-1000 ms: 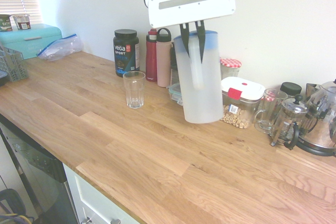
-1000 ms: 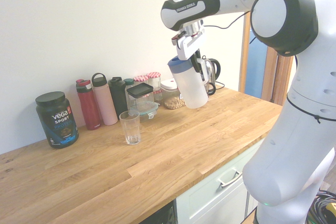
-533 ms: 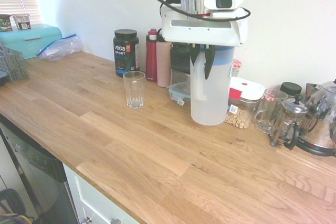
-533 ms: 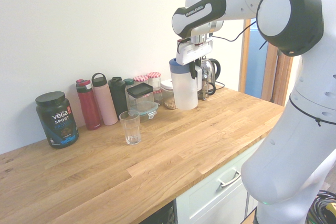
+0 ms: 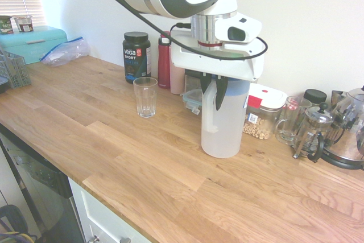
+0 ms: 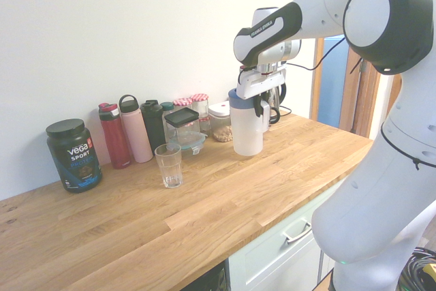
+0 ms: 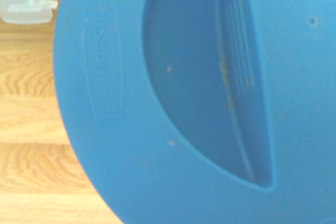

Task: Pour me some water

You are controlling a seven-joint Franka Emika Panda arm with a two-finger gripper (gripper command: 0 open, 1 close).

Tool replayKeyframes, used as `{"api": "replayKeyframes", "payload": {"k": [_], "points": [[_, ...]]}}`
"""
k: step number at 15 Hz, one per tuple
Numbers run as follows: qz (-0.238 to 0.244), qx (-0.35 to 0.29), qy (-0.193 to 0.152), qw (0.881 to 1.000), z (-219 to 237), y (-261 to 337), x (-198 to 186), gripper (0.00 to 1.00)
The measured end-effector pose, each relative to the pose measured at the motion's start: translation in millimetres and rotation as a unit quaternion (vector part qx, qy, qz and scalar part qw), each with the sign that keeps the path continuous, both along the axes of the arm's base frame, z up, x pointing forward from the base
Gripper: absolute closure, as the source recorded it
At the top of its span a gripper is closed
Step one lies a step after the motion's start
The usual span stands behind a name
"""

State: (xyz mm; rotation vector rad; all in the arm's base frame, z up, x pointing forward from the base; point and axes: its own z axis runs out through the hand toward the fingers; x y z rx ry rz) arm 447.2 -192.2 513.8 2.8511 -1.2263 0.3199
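Note:
A tall translucent water pitcher (image 5: 224, 126) (image 6: 246, 131) with a blue lid stands upright, its base down at the wooden counter (image 5: 142, 163). My gripper (image 5: 214, 96) (image 6: 261, 105) comes down from above and is shut on the pitcher's handle. The blue lid (image 7: 184, 103) fills the wrist view. A clear drinking glass (image 5: 145, 97) (image 6: 168, 165) stands upright, apart from the pitcher, further along the counter toward the bottles. I cannot tell whether it holds water.
Along the wall stand a black Vega tub (image 5: 136, 56), a red bottle (image 5: 164, 61), a pink bottle (image 6: 136, 138), jars and food containers (image 5: 261, 106), a glass mug (image 5: 289, 119), a French press (image 5: 311, 132) and a kettle (image 5: 348, 135). A teal box (image 5: 31, 42) sits far left.
The pitcher was tilted and in the air a second ago. It has swung upright and come down to the counter, still in my gripper. The glass has not moved.

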Motion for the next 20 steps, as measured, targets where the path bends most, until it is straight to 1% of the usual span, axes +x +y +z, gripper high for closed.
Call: {"api": "replayKeyframes", "payload": {"k": [4,5,16,20], "points": [[0.0,0.003,0.009,1.0,-10.1,0.5,-2.9,1.0],[0.0,0.003,0.012,1.0,-13.3,0.7,-3.1,0.0],[-0.01,0.004,0.013,1.0,-15.1,-11.3,-13.6,0.0],[-0.017,-0.008,0.006,1.0,-1.4,-18.3,-28.6,0.0]]}}
